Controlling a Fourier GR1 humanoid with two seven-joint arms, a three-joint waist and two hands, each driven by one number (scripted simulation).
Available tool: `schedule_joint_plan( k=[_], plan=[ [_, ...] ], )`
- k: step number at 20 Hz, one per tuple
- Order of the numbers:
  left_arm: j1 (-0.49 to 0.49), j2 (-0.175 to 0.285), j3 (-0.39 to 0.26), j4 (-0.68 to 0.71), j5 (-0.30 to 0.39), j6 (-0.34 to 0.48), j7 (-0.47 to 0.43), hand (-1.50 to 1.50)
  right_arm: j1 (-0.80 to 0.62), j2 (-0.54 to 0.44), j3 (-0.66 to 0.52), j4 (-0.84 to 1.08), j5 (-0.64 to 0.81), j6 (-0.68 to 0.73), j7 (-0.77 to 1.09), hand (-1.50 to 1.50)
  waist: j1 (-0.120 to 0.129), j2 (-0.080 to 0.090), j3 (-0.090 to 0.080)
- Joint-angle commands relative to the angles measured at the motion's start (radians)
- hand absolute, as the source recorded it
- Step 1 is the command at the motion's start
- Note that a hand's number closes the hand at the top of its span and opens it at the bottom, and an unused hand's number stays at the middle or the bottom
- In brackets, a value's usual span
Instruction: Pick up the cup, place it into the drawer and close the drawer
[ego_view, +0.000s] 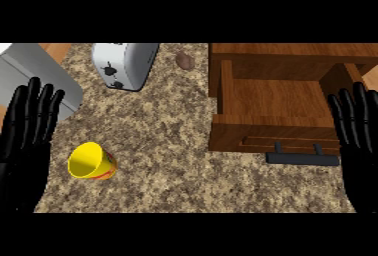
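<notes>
The top edge cuts off the toaster (124, 64) at 11 o'clock. The brown object (184, 60) at 12 o'clock looks like a potato. The right hand (360, 145) hides part of the drawer (273, 97) at 3 o'clock.

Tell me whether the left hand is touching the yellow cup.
Apart. The head view shows a strip of counter between the open left hand and the yellow cup.

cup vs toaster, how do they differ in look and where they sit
The cup is yellow with a red band; the toaster is silvery white with black knobs. The cup is round and clearly smaller; the toaster is a bigger, boxy shape. The cup sits at the near left, by the left hand; the toaster is at the far edge. Both rest on the speckled counter, outside the open drawer, untouched.
</notes>
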Motion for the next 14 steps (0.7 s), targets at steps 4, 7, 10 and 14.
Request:
schedule_joint_plan(
  k=[4, 7, 10, 14],
  plan=[
    [0.012, -0.084, 0.099, -0.021, -0.243, 0.280, 0.062, -1.50, -0.042, -0.027, -0.025, -0.012, -0.028, 0.019, 0.053, -1.50, -0.030, 0.012, -0.007],
    [0.035, -0.091, 0.111, 0.008, -0.143, 0.515, 0.091, -1.50, -0.010, -0.004, 0.030, 0.035, -0.060, 0.054, 0.054, -1.50, -0.026, 0.016, -0.009],
    [-0.031, -0.092, 0.035, 0.081, -0.191, 0.664, 0.105, -1.50, -0.053, -0.018, 0.008, 0.046, -0.105, 0.075, 0.086, -1.50, -0.043, 0.016, -0.008],
    [-0.038, -0.093, -0.112, 0.092, -0.294, 0.804, 0.147, -1.50, -0.100, 0.019, 0.046, 0.040, -0.039, 0.020, 0.135, -1.50, -0.042, 0.013, -0.008]
  ],
)
